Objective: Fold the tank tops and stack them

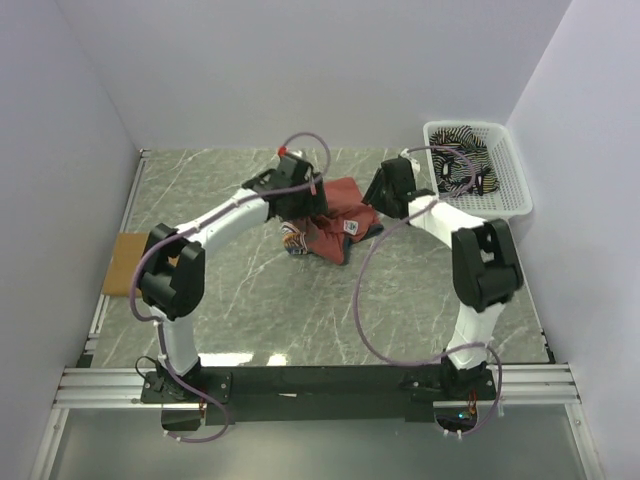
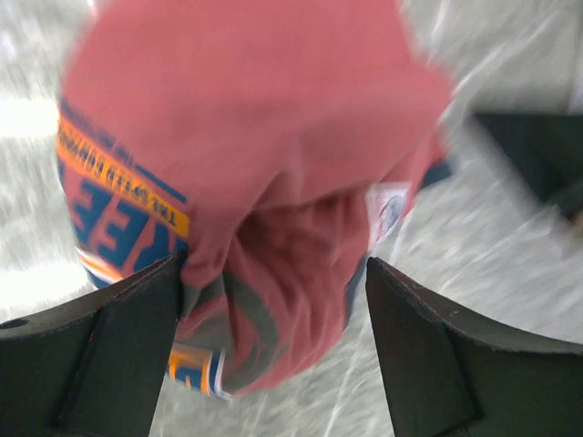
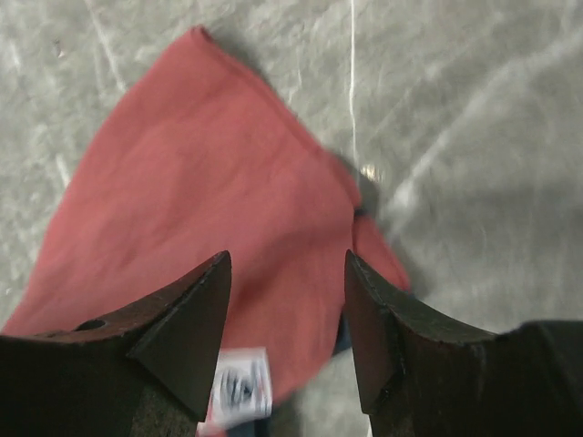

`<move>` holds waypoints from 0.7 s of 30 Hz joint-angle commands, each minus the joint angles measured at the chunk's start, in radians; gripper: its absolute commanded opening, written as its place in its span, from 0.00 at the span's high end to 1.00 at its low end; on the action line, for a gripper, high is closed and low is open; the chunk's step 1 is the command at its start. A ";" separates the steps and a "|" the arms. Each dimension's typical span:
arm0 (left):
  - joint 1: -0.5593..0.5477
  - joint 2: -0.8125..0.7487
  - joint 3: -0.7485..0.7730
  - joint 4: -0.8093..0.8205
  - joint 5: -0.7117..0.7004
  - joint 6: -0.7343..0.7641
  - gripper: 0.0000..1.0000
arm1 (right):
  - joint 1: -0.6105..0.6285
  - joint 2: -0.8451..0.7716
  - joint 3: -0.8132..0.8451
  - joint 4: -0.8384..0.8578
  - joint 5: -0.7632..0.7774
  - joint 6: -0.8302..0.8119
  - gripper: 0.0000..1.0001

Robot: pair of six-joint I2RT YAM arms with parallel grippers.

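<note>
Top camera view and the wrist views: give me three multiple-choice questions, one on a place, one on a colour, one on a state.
1. Where is the black-and-white striped cloth top? A on the wall; B in the white plastic mesh basket; C on an arm.
2. What colour is the lettered cloth top beneath the right gripper? A brick-red; B mustard; C green.
3. The right gripper is: A shut; B hidden; C open.
Key: B, it lies inside the basket; A, red in every view; C, its fingers stand apart.

left end effector (image 2: 273, 264): jaws apart | right end effector (image 3: 287, 259): jaws apart | 2 arms: extended forward
</note>
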 commanded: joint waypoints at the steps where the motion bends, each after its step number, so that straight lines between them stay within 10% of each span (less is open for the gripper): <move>1: -0.044 -0.043 -0.124 -0.043 -0.160 -0.009 0.15 | -0.043 0.091 0.149 -0.018 -0.084 -0.058 0.40; 8: -0.057 -0.076 -0.293 0.011 -0.152 -0.074 0.07 | -0.053 0.248 0.253 -0.046 -0.165 -0.104 0.39; 14: -0.042 0.015 -0.214 -0.037 -0.229 -0.077 0.12 | -0.048 0.216 0.159 0.027 -0.236 -0.080 0.63; 18: 0.009 0.081 -0.073 -0.074 -0.327 -0.040 0.43 | -0.039 0.138 0.066 0.052 -0.256 -0.055 1.00; 21: 0.043 0.151 0.071 -0.092 -0.451 0.030 0.80 | 0.002 0.020 -0.043 0.075 -0.256 -0.028 1.00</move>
